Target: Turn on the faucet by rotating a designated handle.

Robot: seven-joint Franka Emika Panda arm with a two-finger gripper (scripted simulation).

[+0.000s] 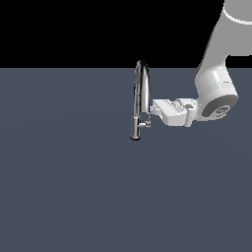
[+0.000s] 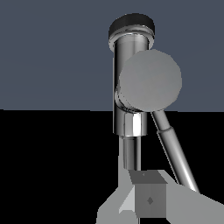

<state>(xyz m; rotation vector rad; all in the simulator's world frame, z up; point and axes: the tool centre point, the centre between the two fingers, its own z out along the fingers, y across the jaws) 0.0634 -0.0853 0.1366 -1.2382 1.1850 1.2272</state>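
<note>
The faucet (image 1: 141,93) is a slim chrome gooseneck standing on the dark floor, with its arch high above a short base. The handle (image 1: 144,124) is a stubby chrome lever sticking out of the lower stem toward the exterior view's right. My gripper (image 1: 152,110) reaches in level from the exterior view's right. Its tips are right beside the stem, just above the handle. In the wrist view the handle's round end face (image 2: 150,81) fronts the faucet stem (image 2: 128,122). My gripper (image 2: 148,192) shows as one merged block with no gap, shut on nothing.
The white arm (image 1: 215,83) comes down from the exterior view's upper right. A flat dark grey-blue floor (image 1: 74,187) lies all around the faucet. The handle's thin lever rod (image 2: 175,148) slants past my fingers in the wrist view.
</note>
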